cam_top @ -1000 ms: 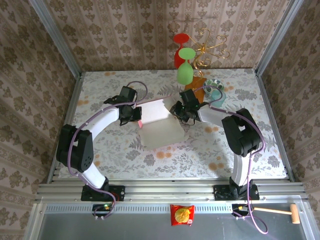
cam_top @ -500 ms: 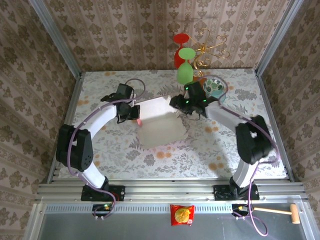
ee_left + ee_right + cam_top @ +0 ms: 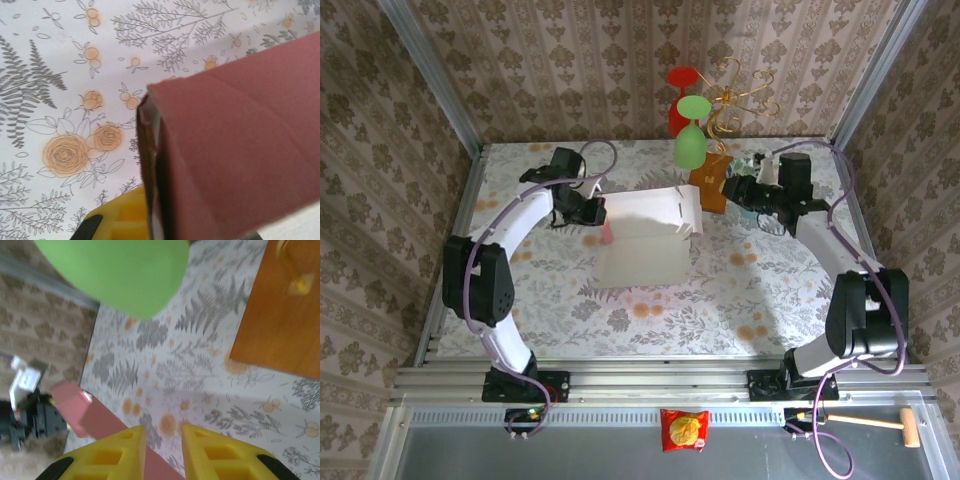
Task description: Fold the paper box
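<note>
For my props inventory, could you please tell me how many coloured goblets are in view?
2: a red goblet by the back wall, and a green goblet just below it in the overhead view, beside the gold wire stand. Others may be hidden behind them.

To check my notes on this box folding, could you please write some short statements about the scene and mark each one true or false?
1. The left gripper is shut on the left edge of the paper box. True.
2. The right gripper holds the box's right flap. False: it is off the box, its fingers slightly apart with nothing between them.
3. A green rounded object shows beyond the far edge of the box. True.
4. The brown-orange booklet lies on top of the box. False: it lies on the table, past the box's far right corner.
</note>
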